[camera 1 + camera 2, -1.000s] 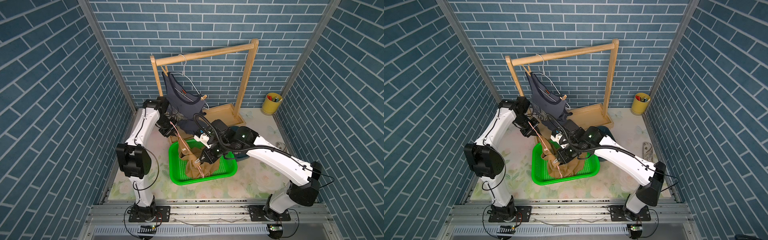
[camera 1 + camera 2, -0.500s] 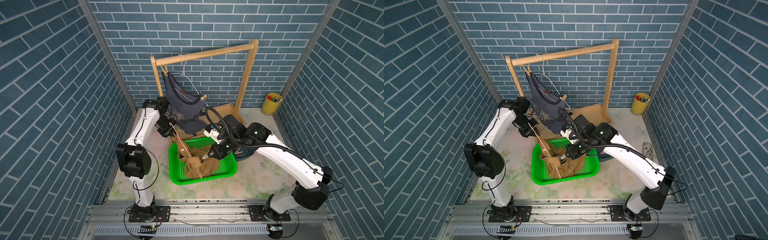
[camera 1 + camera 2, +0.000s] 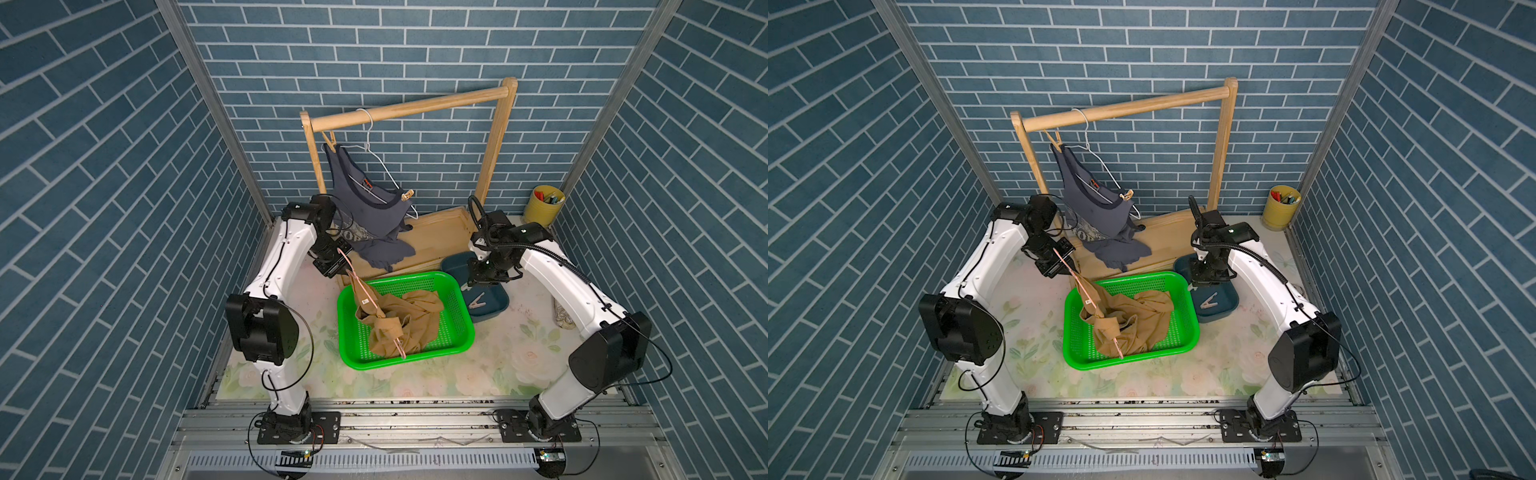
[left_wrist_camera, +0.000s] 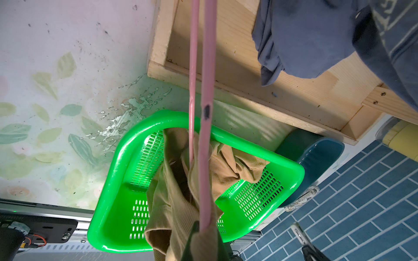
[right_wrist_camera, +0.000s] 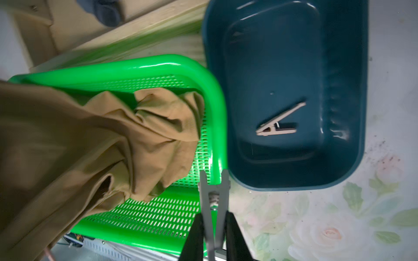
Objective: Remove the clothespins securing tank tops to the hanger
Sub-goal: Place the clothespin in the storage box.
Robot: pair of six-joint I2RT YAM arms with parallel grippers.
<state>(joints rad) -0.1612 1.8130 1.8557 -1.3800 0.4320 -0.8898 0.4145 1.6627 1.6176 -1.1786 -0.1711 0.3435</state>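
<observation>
The tan tank top (image 3: 411, 320) hangs from a pink hanger (image 3: 365, 299) and slumps into the green basket (image 3: 465, 316). My left gripper (image 3: 338, 266) is shut on that pink hanger (image 4: 207, 135), above the basket's far left corner. My right gripper (image 5: 213, 223) is shut on a clothespin (image 5: 213, 187), over the gap between the basket and the blue bin (image 3: 494, 307). Another clothespin (image 5: 278, 122) lies in the bin. The dark grey-blue tank top (image 3: 365, 208) hangs on a white hanger (image 3: 376, 153), pinned by clothespins (image 3: 408, 194) at its ends.
The wooden rack (image 3: 415, 106) stands at the back on a wooden base tray (image 3: 440, 232). A yellow cup (image 3: 548, 205) with pens sits in the back right corner. A small patterned object (image 3: 563, 318) lies by the right arm.
My right gripper has swung right and back, from over the tan top in the basket to the blue bin's edge, carrying a clothespin. The left arm has stayed put.
</observation>
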